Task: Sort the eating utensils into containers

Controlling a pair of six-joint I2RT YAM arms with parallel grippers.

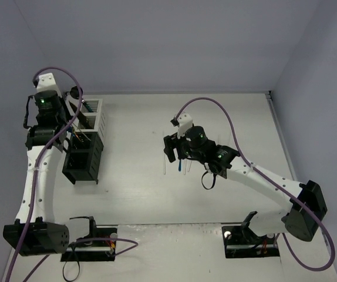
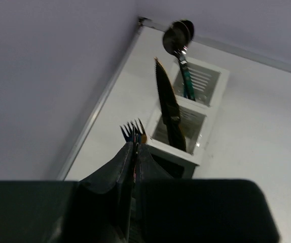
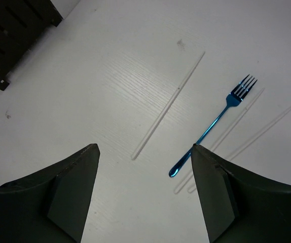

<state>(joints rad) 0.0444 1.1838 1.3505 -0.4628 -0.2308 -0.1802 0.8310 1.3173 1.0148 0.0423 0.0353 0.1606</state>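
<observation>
Blue fork (image 3: 209,129) lies flat on the white table (image 3: 110,61), tines pointing away from the wrist camera. Its handle end sits right against two pale chopsticks (image 3: 267,127), and a lone chopstick (image 3: 169,105) lies apart to its left. The right gripper (image 3: 144,149) hovers above with jaws spread wide, nothing between them, roughly between the lone chopstick and the fork. The likely step is a fork pickup. To do it well, shift toward the fork, set the jaws across mid-handle, clear of the chopsticks at the butt end, drop low, then close. The left gripper (image 2: 134,147) has jaws pressed together over the caddy row. Fork tines (image 2: 133,132) show just past its tips; can't tell if it pinches one. A black knife (image 2: 168,106) stands in the near white caddy (image 2: 205,136), and a spoon (image 2: 178,34) in the far white caddy (image 2: 222,81).
</observation>
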